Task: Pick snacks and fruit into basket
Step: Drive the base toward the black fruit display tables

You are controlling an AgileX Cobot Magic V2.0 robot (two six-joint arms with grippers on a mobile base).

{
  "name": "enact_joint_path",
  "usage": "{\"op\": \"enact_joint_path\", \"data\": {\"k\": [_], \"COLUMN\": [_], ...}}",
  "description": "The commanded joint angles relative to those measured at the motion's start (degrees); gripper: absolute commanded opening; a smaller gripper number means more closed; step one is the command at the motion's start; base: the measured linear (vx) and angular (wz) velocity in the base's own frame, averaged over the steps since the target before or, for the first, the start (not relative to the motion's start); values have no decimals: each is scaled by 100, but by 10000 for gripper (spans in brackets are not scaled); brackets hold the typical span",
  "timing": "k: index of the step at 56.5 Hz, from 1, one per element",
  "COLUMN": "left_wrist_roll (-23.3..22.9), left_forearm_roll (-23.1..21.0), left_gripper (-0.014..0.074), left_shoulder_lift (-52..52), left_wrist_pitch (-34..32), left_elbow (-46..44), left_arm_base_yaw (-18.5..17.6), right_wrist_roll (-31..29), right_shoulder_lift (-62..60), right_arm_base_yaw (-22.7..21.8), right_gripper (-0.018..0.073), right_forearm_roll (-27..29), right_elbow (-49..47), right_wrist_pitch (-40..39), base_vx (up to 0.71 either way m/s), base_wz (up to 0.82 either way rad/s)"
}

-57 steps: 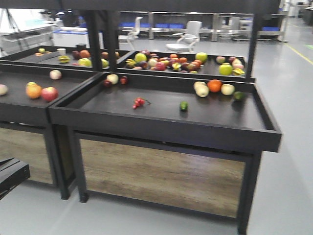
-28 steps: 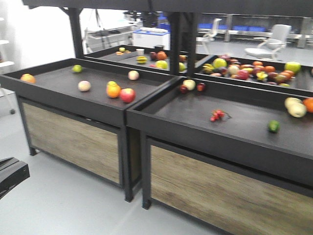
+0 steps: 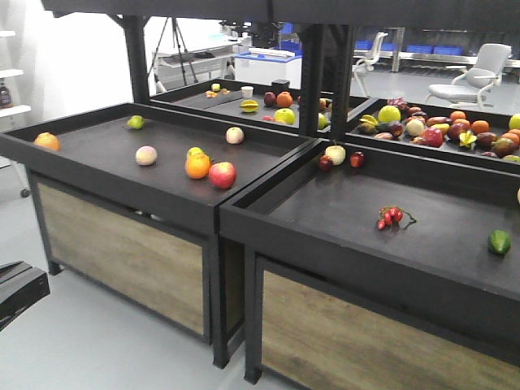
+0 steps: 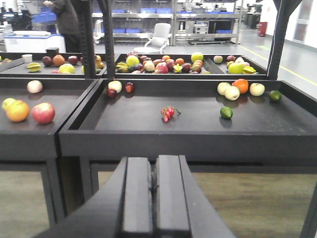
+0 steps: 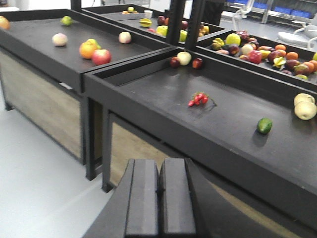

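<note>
The red lobed fruit [image 3: 390, 216] with a green stem lies mid-tray on the right-hand black display table [image 3: 244, 219]. It also shows in the left wrist view [image 4: 168, 112] and the right wrist view [image 5: 198, 98]. The small green bumpy fruit [image 3: 499, 241] rests to its right, seen again in the left wrist view [image 4: 226, 112] and the right wrist view [image 5: 264, 125]. My left gripper [image 4: 153, 161] and right gripper [image 5: 159, 163] are both shut on nothing, held low in front of the table and well short of the fruit. The snacks and the basket are out of view.
Pale yellow apples [image 4: 232, 92] and an orange [image 4: 240, 85] sit at the tray's far right. The left table [image 3: 97, 175] holds an orange [image 3: 197, 166] and a red apple [image 3: 222, 174]. Back trays [image 4: 163, 63] are crowded with fruit. Black posts [image 3: 323, 77] rise between the tables.
The front view has swung left: both tables slid right in the frame, the left table now fills the left half and the green fruit sits at the right edge.
</note>
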Motion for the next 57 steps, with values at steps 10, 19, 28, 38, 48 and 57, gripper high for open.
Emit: {"op": "enact_joint_path", "data": {"k": [10,19,28,38,48,57], "left_wrist_roll": [-44,-44,-44,-44,-44,-44], "left_forearm_roll": [118,118,118,126,119,119], "left_gripper": [3,3,3,3,3,3], "left_shoulder_lift": [169,192,199,202,289,318], "left_wrist_pitch": [610,277,27,126,502,490], "left_elbow": [-179,-179,-185,-75,-62,-26], "left_arm_base_yaw": [-3,-8,-8,-13,-11,-7], "right_wrist_roll": [-15,-15,-15,-15,-15,-15], "right_shoulder_lift": [290,307,279,334,417,358], "right_arm_base_yaw": [-68,-68,-68,-197,-308,-358], "right_gripper": [-9,-9,-9,-9,-9,-9], "right_forearm_roll": [-84,-294,-434,-237,26,56], "right_elbow": [-151,-151,-151,-150,-150,-150], "right_wrist_pitch": [-653,-412,-317,-345,-417,-268], "base_vx": [36,30,30,29,28,26], "base_wz": [-23,-25,-30,-30,-21,-3]}}
